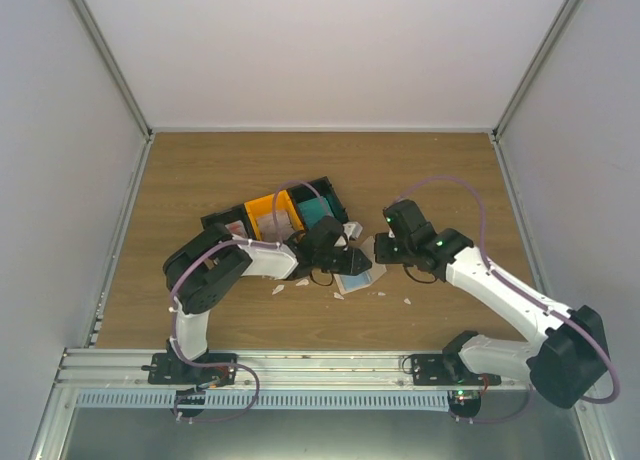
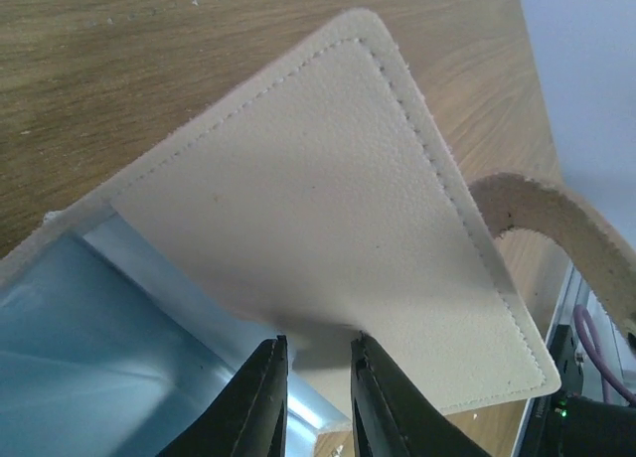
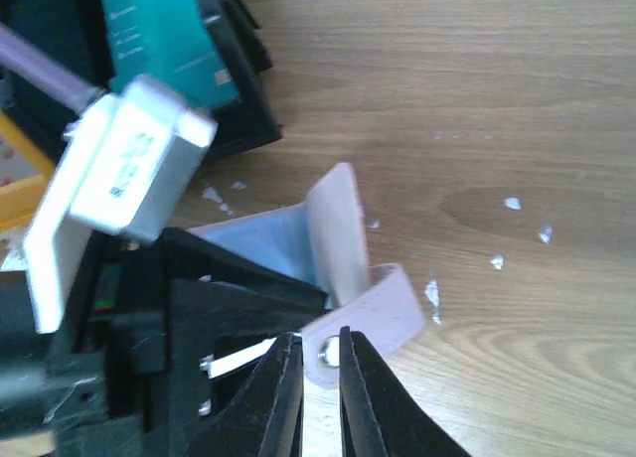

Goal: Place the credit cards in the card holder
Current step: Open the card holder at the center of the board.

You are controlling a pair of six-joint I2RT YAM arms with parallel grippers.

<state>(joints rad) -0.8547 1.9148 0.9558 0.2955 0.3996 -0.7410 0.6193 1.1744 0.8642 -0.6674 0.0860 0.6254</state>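
Lying on the desk (image 1: 200, 180) between the 2 arms, the card holder (image 1: 362, 270) gapes with a light blue credit card (image 2: 89, 328) inside and its beige flap (image 2: 328, 199) raised. The left claw (image 2: 316, 343) sets narrow-spaced fingers at the flap's edge. The right claw (image 3: 318, 338) flanks the tab clasp (image 3: 383, 308). Whether the right one truly pinches, I cannot tell. A teal card (image 3: 164, 30) sits in the black bin (image 3: 248, 114).

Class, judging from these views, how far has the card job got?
Done: a light blue card seems to sit inside the open card holder. In hand: the left gripper is still open at its flap; the right gripper straddles its tab. Left: a teal card lies in the black bin; the holder is unclosed.
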